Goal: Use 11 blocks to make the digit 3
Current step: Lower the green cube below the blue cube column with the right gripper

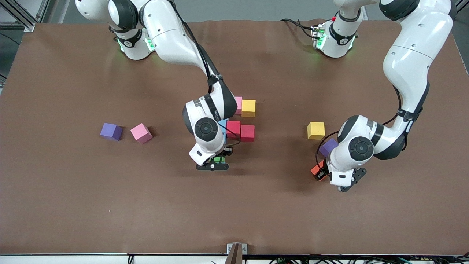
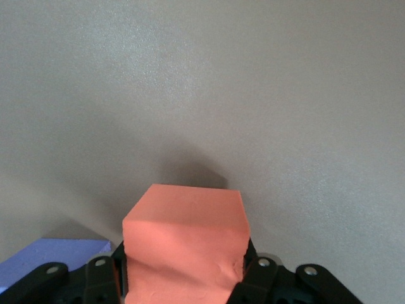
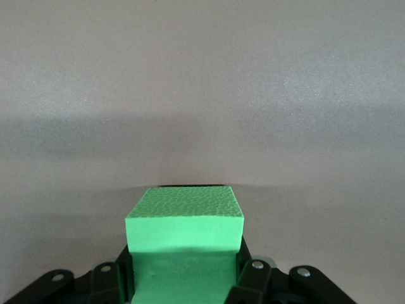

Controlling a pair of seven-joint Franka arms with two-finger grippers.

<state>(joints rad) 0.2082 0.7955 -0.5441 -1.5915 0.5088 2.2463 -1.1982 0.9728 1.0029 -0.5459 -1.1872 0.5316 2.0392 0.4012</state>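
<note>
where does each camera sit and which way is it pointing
Front view: high across the table, facing both arms' bases, looking down on scattered blocks; both arms show.
Left wrist view: on the left arm's wrist, looking past the left pincer shut on an orange block; only its fingers show.
Right wrist view: on the right arm's wrist, looking past the right pincer shut on a green block.
Shared: front view also shows both held blocks.

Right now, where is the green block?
The green block is pinched in the right gripper, mid-table, just nearer the front camera than the red blocks.
</note>
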